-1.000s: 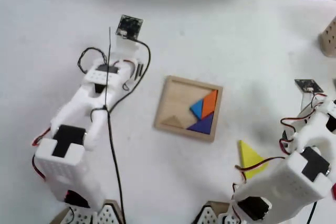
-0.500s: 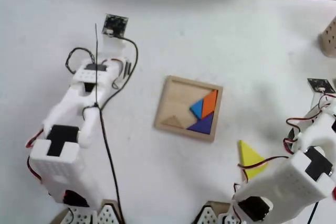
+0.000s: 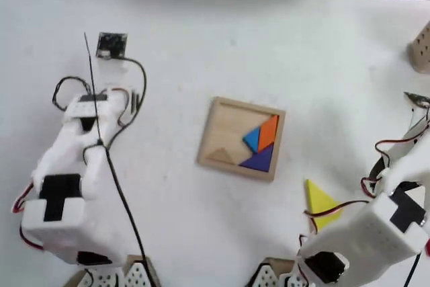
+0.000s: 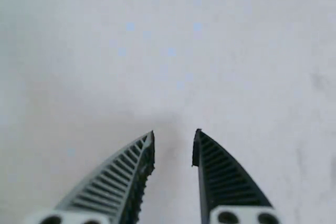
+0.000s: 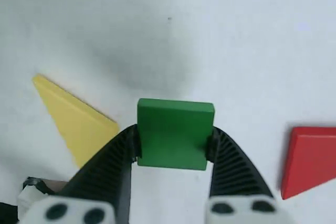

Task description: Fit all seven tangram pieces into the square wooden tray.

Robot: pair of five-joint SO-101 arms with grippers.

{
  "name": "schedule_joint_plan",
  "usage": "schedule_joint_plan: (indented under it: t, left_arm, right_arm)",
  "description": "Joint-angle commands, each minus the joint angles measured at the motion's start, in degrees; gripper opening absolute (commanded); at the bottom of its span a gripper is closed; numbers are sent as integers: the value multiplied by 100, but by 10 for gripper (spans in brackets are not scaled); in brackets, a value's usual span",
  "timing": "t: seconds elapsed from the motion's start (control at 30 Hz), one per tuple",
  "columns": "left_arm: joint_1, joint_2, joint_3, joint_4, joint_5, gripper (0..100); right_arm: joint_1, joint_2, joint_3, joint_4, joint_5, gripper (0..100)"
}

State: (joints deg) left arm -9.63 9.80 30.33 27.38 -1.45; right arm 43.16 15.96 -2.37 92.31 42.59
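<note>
The square wooden tray (image 3: 225, 120) lies mid-table and holds an orange piece (image 3: 270, 130), a blue piece (image 3: 252, 140), a purple triangle (image 3: 259, 160) and a pale wooden triangle (image 3: 220, 156). A yellow triangle (image 3: 320, 202) (image 5: 76, 122) lies on the table in front of the tray's right corner. My right gripper (image 5: 174, 141) is shut on a green square (image 5: 175, 132) above the white table, between the yellow triangle and a red piece (image 5: 310, 158). My left gripper (image 4: 173, 148) (image 3: 136, 104) is open over bare table, well left of the tray, with nothing between its fingers.
A pale wooden block (image 3: 421, 48) stands at the table's right edge. The far table edge runs along the dark background. Loose black cables hang around the left arm (image 3: 70, 166). White table lies between the arms and around the tray.
The left arm has swung left, away from the tray. The right arm has shifted toward the right edge. The tray and the yellow triangle have stayed put.
</note>
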Motion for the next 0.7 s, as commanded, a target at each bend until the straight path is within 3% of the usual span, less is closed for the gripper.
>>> schedule_joint_plan:
  t: [0.0,0.27,0.67]
  left_arm:
    - [-163,-778,589,-325,-193,134]
    - [-655,-919,818,-88,-167,135]
    - [-664,-919,818,-114,-185,138]
  right_arm:
    - [-189,-840,-26,356,-141,19]
    - [-1235,-2237,1240,286,-765,19]
    - [-3521,-3301,2031,286,-2145,21]
